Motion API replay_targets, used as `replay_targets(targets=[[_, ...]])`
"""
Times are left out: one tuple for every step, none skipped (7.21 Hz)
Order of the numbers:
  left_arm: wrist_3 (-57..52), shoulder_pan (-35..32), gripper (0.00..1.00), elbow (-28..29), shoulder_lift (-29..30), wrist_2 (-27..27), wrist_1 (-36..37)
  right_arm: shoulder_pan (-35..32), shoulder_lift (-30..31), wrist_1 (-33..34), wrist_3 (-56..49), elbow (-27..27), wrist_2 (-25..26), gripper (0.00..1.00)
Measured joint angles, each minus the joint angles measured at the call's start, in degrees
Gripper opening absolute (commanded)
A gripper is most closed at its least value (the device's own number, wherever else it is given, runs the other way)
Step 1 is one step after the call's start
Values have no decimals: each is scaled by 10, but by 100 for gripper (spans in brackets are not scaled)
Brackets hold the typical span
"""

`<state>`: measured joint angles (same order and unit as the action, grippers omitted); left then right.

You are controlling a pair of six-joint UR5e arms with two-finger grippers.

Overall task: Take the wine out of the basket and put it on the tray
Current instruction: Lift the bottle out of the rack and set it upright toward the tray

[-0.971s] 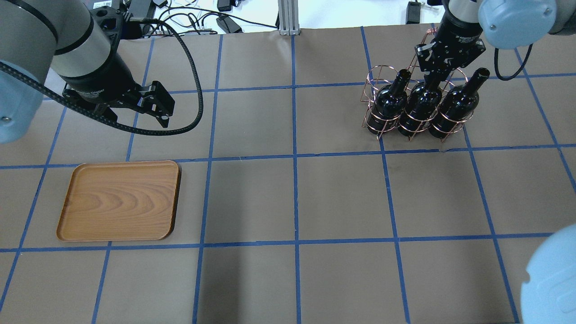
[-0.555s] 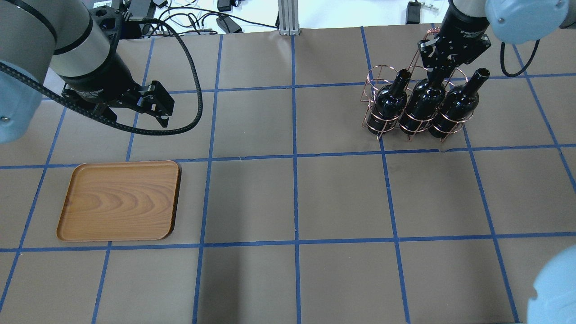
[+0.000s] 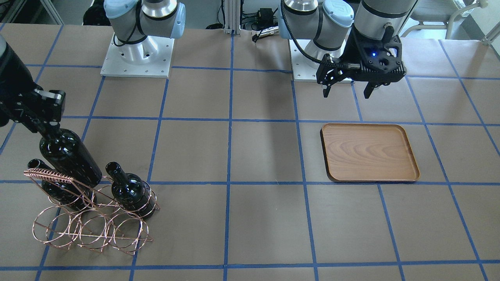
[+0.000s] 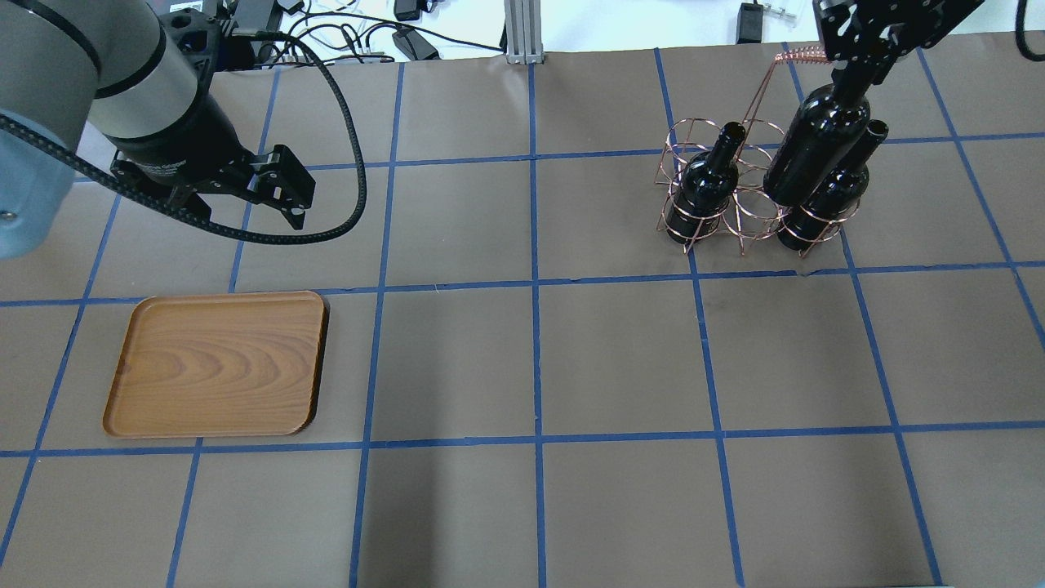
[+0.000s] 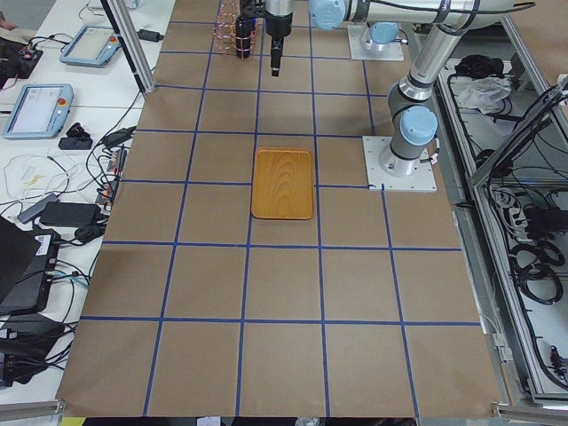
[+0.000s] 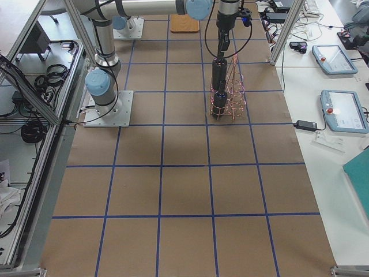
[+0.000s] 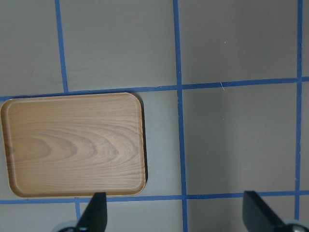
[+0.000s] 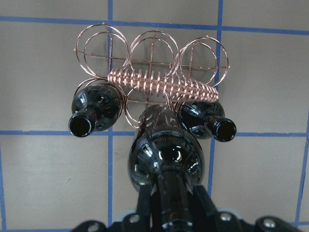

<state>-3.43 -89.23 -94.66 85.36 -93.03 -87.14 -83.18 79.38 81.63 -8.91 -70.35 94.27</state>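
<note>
Overhead exterior, upper right: the wine bottle [image 4: 816,147] hangs tilted over the middle ring of the wire basket [image 4: 753,219], its neck clamped in the right claw [image 4: 855,77]. Two other bottles [image 4: 706,188] sit in the outer rings. The wooden tray [image 4: 216,363] lies lower left on the tabletop [image 4: 531,367]. The left claw [image 3: 346,93] hovers with its fingers apart, clear of the tray.

Bright even light from above; shadows soft, faint; small white glints on dark glossy glass wine bottle [image 8: 164,157] just ahead of right gripper [image 8: 171,203]; left gripper [image 7: 176,220] fingers [image 7: 95,215] blurred at frame bottom; thin dark shadow along edge of brown wood-grain tray [image 7: 72,145] nearest them.
</note>
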Motion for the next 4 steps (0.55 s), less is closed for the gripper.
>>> replay_targets(targets=[[0, 0, 100, 0, 0, 1, 2, -7, 12, -34, 13, -5, -4, 13], [0, 0, 100, 0, 1, 1, 2, -28, 28, -53, 50, -29, -9, 13], [0, 0, 100, 0, 1, 1, 2, -65, 44, -46, 111, -64, -13, 14], [0, 1, 100, 0, 1, 0, 1, -114, 50, -17, 182, -92, -22, 16]])
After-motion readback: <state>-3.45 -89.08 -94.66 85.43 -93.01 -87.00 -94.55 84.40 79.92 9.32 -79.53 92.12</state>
